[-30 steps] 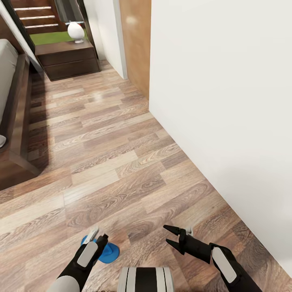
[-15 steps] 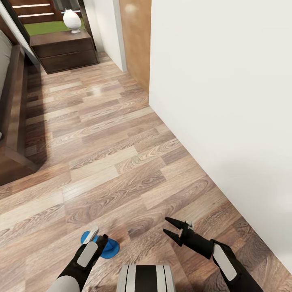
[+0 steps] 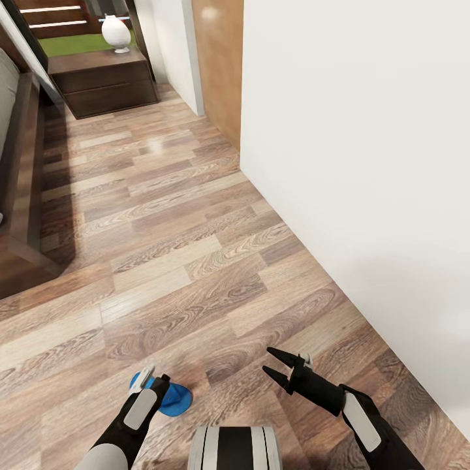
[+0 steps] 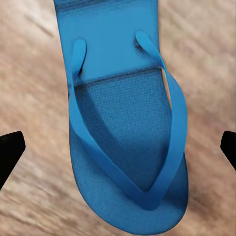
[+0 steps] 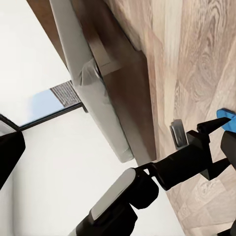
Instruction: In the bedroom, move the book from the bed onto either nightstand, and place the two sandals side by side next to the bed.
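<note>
The left arm reaches down and forward, its wrist bent so the left gripper [image 3: 154, 380] points at the floor straight over a blue sandal [image 3: 171, 399]. In the left wrist view the sandal [image 4: 127, 123] lies flat on the wood planks, straps up, and the two black fingertips [image 4: 10, 150] stand wide apart on either side of it, clear of its edges: the jaws are spread and hold nothing. From the head view I can't tell whether the fingers have reached the sole or hang just above it.

The right arm stretches forward low over the floor, elbow tucked near the trunk, and the right gripper [image 3: 277, 369] points mostly toward the left and a little ahead, its two pointed fingers parted and empty. It is well apart from the sandal.

The floor [image 3: 196, 261] is bare planks between the robot and the far corner. A white wall [image 3: 359, 163] runs close along the right side, with a wood panel [image 3: 219, 72] at its corner. At the left edge sits the dark frame of the bed [image 3: 26, 196], with a strip of pale mattress above it. Past its far end stands a dark brown nightstand [image 3: 104, 81] with two drawer fronts and a white egg-shaped ornament [image 3: 116, 32] on top. In the right wrist view the bed [image 5: 93, 93] shows beyond the left arm.
</note>
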{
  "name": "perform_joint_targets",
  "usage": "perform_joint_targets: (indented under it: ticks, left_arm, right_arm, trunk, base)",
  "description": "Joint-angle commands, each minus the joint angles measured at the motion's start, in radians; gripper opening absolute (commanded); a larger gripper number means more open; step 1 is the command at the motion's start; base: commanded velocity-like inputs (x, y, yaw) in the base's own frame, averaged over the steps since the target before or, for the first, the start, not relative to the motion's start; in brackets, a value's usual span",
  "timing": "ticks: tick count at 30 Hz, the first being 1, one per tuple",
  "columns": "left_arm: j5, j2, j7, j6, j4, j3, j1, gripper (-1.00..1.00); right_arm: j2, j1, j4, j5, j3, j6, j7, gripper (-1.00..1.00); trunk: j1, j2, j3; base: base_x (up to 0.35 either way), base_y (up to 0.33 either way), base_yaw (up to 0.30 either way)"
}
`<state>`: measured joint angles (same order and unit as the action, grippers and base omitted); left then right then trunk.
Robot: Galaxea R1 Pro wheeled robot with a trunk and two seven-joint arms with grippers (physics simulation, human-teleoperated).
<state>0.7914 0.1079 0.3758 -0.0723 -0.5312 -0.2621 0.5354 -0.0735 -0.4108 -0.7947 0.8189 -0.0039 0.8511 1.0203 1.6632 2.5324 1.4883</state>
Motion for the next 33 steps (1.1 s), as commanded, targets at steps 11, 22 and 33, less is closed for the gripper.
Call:
perform_joint_targets:
  ticks: [11,22,33]
  left_arm:
    - [0.005,0.001,0.003,-0.004,-0.003,-0.005,0.000,1.00]
    - [0.005,0.001,0.003,-0.004,-0.003,-0.005,0.000,1.00]
    - [0.004,0.003,0.002,-0.004,-0.003,-0.001,0.000,1.00]
  right_arm:
    - [0.000,0.000,0.002,0.002,0.000,0.005,0.001,1.00]
    - [0.000,0.000,0.002,0.002,-0.001,0.005,0.001,1.00]
    - [0.000,0.000,0.002,0.002,-0.001,0.005,0.001,1.00]
  trunk:
    - [0.000,0.000,0.001]
    - [0.004,0.002,0.035]
    - [0.004,0.002,0.035]
  base:
    - [0.000,0.000,0.000]
    - [0.000,0.000,0.000]
    - [0.000,0.000,0.000]
